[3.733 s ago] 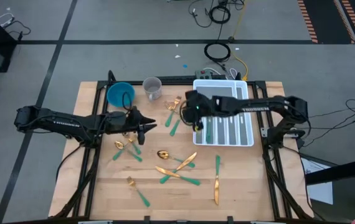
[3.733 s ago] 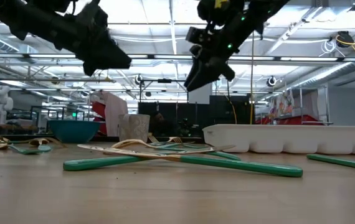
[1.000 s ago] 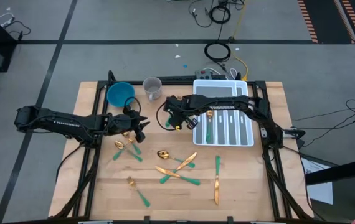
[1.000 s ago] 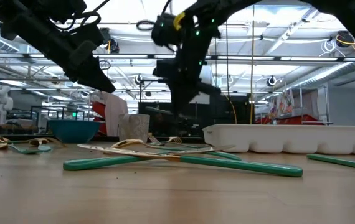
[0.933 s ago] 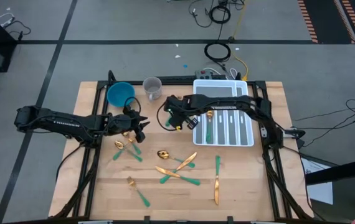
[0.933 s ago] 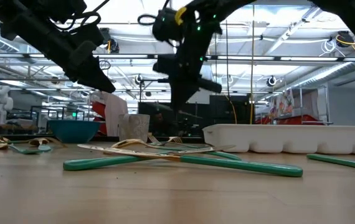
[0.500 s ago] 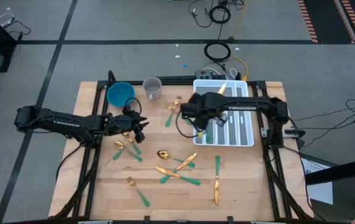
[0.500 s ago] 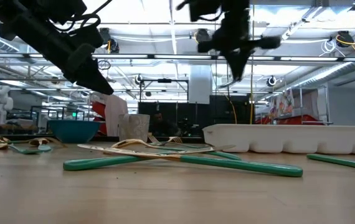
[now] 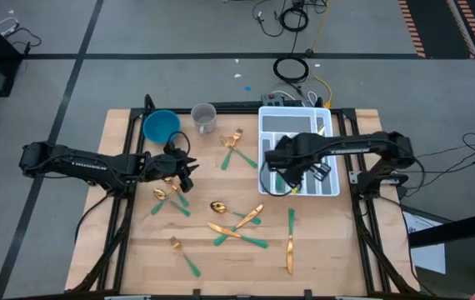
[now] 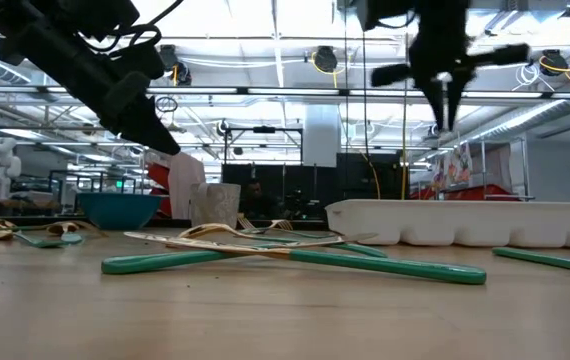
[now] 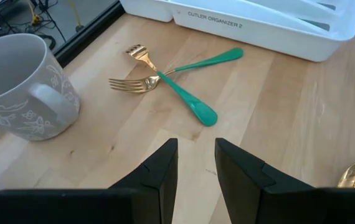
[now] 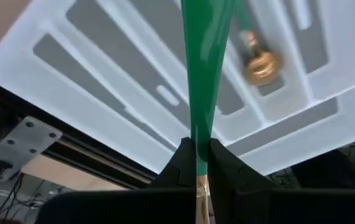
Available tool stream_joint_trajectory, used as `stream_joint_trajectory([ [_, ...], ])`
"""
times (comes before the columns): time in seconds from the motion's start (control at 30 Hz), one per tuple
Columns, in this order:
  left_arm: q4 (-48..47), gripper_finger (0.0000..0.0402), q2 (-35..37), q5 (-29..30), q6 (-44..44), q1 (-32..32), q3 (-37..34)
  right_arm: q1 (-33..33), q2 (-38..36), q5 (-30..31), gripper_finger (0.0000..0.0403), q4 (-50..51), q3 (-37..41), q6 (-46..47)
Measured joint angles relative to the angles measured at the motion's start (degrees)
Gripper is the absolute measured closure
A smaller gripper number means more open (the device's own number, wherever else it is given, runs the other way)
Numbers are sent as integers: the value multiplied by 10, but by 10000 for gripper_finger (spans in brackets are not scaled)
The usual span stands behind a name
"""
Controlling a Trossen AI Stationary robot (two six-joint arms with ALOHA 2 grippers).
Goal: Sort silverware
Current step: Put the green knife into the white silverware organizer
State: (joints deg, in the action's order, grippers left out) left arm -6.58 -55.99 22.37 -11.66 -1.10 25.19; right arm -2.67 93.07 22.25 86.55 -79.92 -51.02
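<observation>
While the right gripper (image 12: 197,163) has its fingers clenched on a green-handled utensil (image 12: 202,74) above the white organizer (image 9: 331,190), that thin, stiff, light, slick handle probably twists easily; left gripper (image 11: 195,163) waits released mid-bench.
</observation>
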Motion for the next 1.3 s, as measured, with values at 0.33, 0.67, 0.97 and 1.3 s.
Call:
stream_joint_trajectory([
  [0.33, 28, 287, 0, 0, 0, 0, 0, -28, -71, 89, 402, -14, 182, -177],
  [0.67, 49, 287, 0, 4, 0, 0, 0, -36, -71, 50, 402, -156, 236, -300],
  [0.97, 48, 287, 0, 21, 3, 0, 0, -56, -71, 32, 402, -221, 271, -375],
  [1.3, 48, 287, 0, 46, 16, 0, 0, -64, -71, -11, 403, -283, 307, -398],
])
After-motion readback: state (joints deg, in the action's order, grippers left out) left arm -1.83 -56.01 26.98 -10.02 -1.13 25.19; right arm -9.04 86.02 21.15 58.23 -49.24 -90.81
